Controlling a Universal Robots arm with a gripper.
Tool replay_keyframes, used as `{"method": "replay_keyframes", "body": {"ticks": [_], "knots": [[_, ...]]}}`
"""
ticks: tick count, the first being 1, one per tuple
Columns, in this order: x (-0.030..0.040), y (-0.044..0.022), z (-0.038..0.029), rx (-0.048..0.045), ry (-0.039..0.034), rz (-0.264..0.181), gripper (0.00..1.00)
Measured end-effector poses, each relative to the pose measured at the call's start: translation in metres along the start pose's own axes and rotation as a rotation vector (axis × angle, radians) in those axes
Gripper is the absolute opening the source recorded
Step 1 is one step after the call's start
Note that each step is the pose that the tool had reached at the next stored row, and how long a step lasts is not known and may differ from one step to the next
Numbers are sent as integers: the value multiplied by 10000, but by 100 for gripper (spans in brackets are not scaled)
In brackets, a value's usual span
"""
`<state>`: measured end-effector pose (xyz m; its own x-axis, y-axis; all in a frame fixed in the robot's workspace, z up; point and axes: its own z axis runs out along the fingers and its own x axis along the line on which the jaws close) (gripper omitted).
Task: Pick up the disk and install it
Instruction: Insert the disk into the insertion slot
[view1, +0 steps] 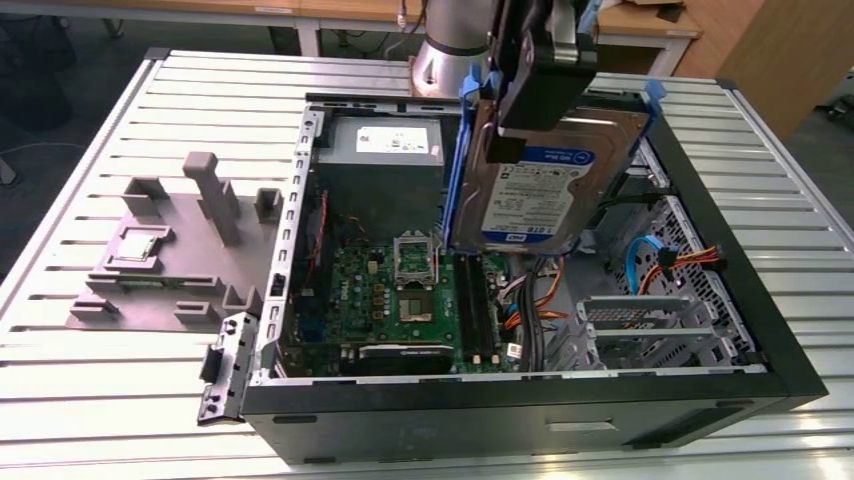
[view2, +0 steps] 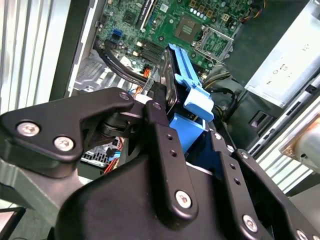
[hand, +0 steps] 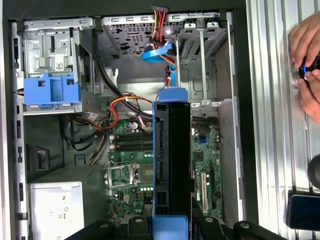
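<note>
holding disk (view1: 541, 205) on edge w/ gripper (view1: 521, 130) clamped at its top, above mobo (view1: 400, 290) of open pc case (view1: 534, 405).

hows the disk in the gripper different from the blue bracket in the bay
The disk is clamped upright in the gripper above the open case; the blue bracket sits in its metal bay. The disk carries a labelled drive; the bracket carries none. Both have blue plastic frames.

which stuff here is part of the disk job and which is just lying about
Job: disk, held by the gripper over the open case.
Lying about: power supply, motherboard, grey fixture on the table, a person's hands.
</note>
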<state>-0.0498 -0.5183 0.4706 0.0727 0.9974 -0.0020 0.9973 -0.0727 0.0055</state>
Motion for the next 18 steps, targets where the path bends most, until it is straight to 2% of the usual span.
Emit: {"method": "replay_keyframes", "body": {"ticks": [4, 8, 11, 15, 18], "knots": [[0, 19, 13, -7, -7, -6, 37], [3, 56, 28, -11, -65, -12, 37], [5, 88, 41, -12, -77, -14, 37], [5, 96, 46, -13, -90, -12, 37], [-1, 98, 48, -18, -165, -14, 37]]}}
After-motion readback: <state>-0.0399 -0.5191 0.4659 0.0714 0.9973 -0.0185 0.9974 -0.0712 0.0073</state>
